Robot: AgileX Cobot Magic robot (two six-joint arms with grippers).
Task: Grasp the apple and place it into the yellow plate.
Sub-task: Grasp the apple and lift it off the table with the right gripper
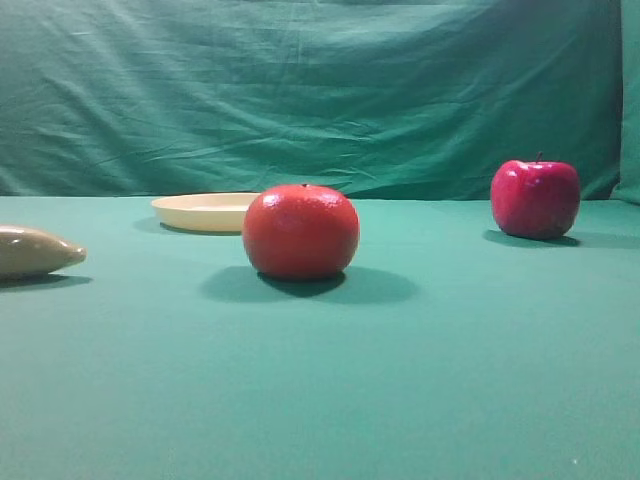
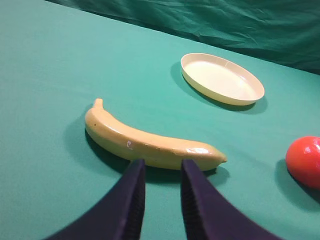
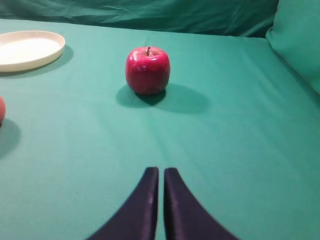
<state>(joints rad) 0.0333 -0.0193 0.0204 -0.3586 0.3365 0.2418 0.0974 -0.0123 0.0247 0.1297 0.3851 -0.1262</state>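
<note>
A wrinkled green cloth backdrop [image 1: 320,90] hangs behind the table [image 1: 320,400], which is covered in smooth green cloth. Lighting is even; shadows fall soft.

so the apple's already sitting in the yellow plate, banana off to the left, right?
No. The apple stands on the green cloth, well apart from the yellow plate, which holds nothing, as the right wrist view shows. The banana is indeed off to the left.

I see the apple [image 1: 535,198], glossy crimson with a short dark stem, standing upright on the green cloth at far right. The plate [image 1: 203,211], shallow, pale yellow and empty, lies flat well apart from it, toward the left rear.
</note>
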